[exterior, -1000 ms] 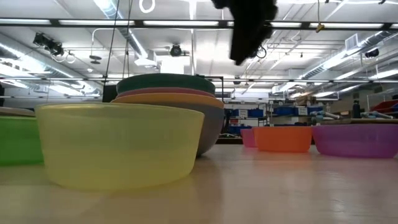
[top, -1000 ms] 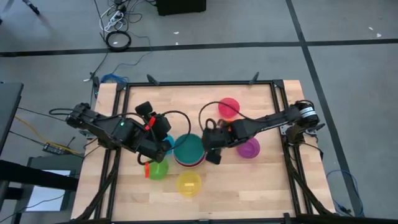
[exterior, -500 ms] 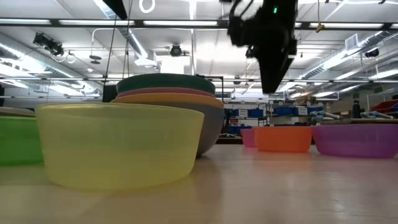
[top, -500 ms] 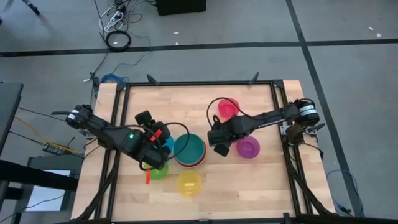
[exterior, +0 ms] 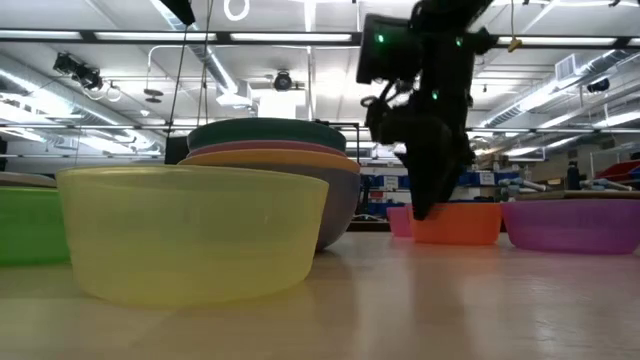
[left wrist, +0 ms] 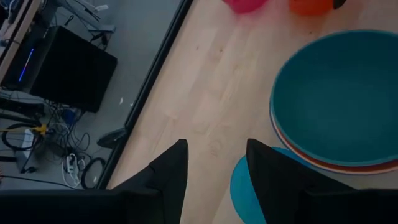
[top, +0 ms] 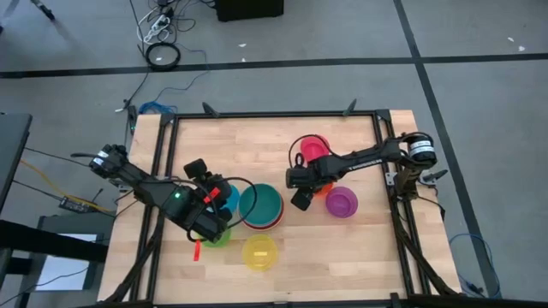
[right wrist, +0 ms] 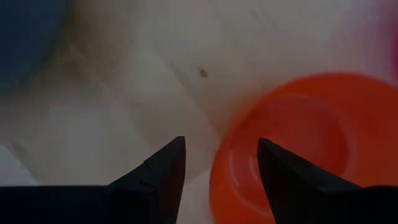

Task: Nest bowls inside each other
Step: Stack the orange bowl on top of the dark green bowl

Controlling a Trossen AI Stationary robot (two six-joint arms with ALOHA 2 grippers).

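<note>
A stack of nested bowls (top: 260,205), teal on top, rests mid-table. Around it stand single bowls: yellow (top: 260,251), green (top: 221,238), blue (top: 230,197), pink (top: 314,147), purple (top: 342,202) and orange (right wrist: 292,143). My right gripper (right wrist: 221,162) is open and points down, low over the orange bowl's rim on the stack's side; its fingers straddle that rim without touching. In the low view it (exterior: 422,205) hangs in front of the orange bowl (exterior: 460,222). My left gripper (left wrist: 214,165) is open, above the table beside the blue bowl (left wrist: 249,186).
A black frame (top: 274,114) borders the wooden table. Bare wood lies along the far side and at the near right corner. The left arm (top: 145,184) reaches in over the green bowl. Cables lie on the floor beyond the far edge.
My right gripper has come down from high above the table, tipping to point more steeply down, and has shifted away from the stack to the orange bowl's rim. My left gripper has sunk a little toward the near edge. No bowl has moved.
</note>
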